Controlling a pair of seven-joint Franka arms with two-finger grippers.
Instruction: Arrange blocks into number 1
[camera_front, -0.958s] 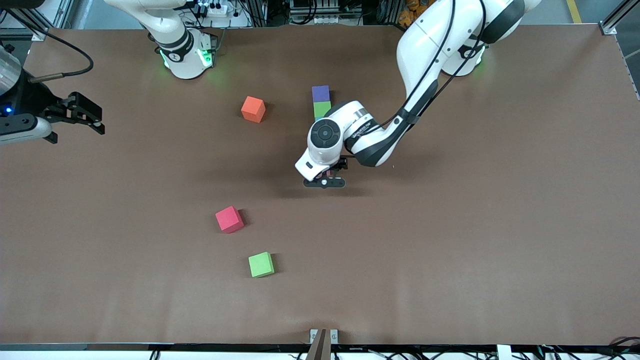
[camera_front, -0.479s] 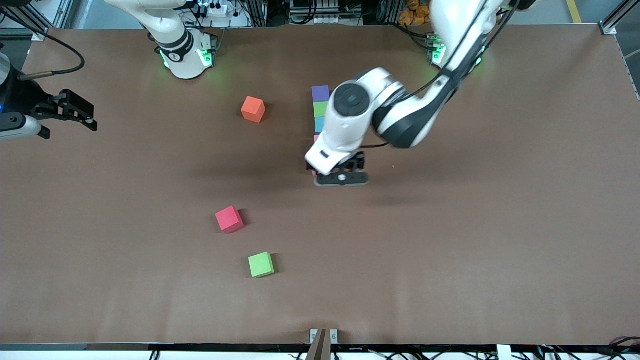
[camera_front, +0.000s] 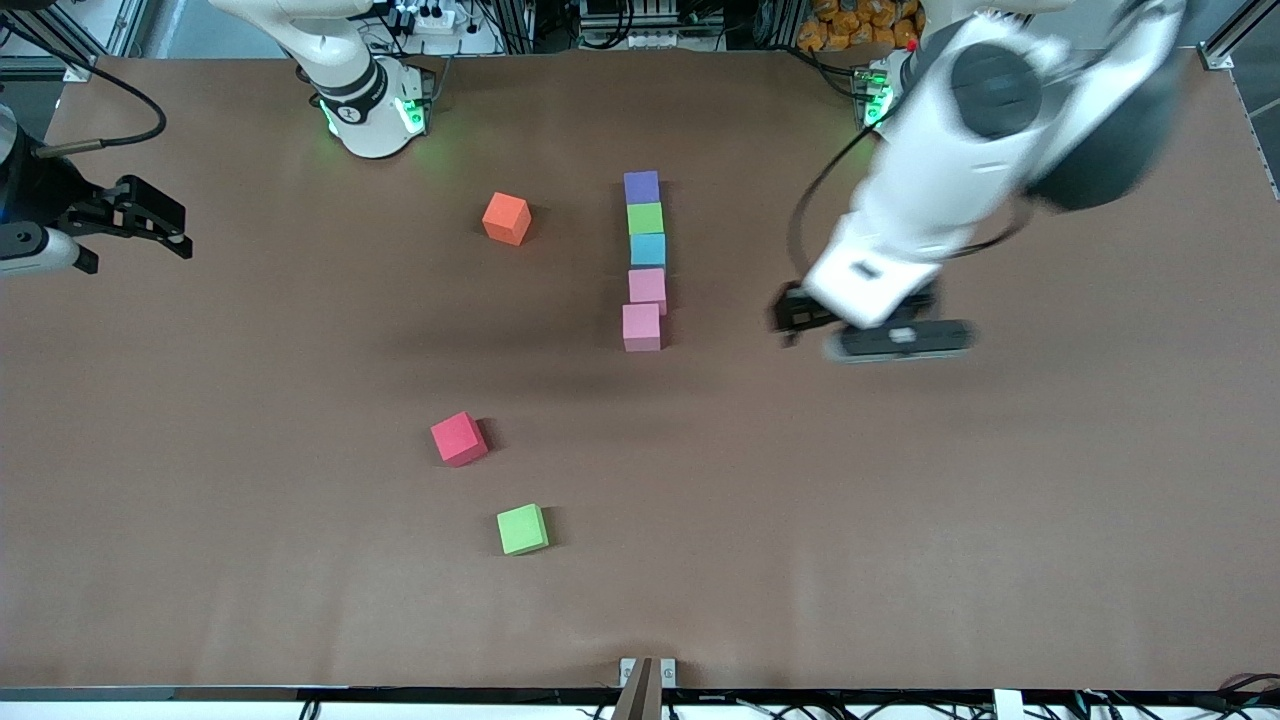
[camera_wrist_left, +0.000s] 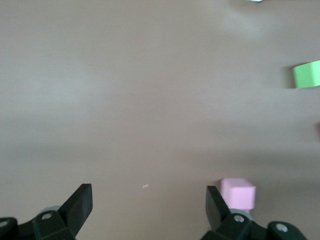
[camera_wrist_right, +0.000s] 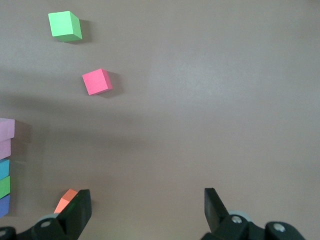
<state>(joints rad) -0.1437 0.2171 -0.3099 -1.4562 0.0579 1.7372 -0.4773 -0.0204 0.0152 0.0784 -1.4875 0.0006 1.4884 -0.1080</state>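
PROGRESS: column of five looks complete — purple block (camera_front: 641, 186), green block (camera_front: 645, 218), sky blue block (camera_front: 648, 249), two pink blocks (camera_front: 645, 305) in a line mid-worktop, little or nothing left | LEFT tool (camera_front: 872, 332): released, empty, beside the column toward the left arm's end | RIGHT tool (camera_front: 140, 222): released — waiting at its worktop end.

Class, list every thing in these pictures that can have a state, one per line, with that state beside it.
Column of five small matte cubes, purple, green, sky blue, two pink: lined up.
Loose green cube: lying apart.
Red cube: lying apart.
Orange cube: lying apart.
Left gripper: jaws open, empty.
Right gripper: jaws open, empty, waiting.
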